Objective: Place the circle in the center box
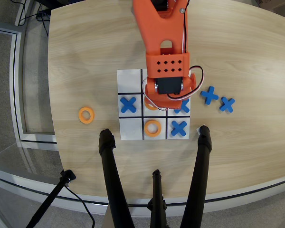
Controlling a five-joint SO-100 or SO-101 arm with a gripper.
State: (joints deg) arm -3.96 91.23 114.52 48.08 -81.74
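Overhead view, items obscured:
- Orange arm (164, 42): cut off at the top edge.
- End effector: hidden beneath the arm; jaw state unreadable.
- Center box (147, 105): mostly covered.
- Circle (150, 106): only an orange sliver shows.
- Blue cross (184, 107), right middle cell: partly hidden.
- Worktop (251, 71): clipped at the right edge.
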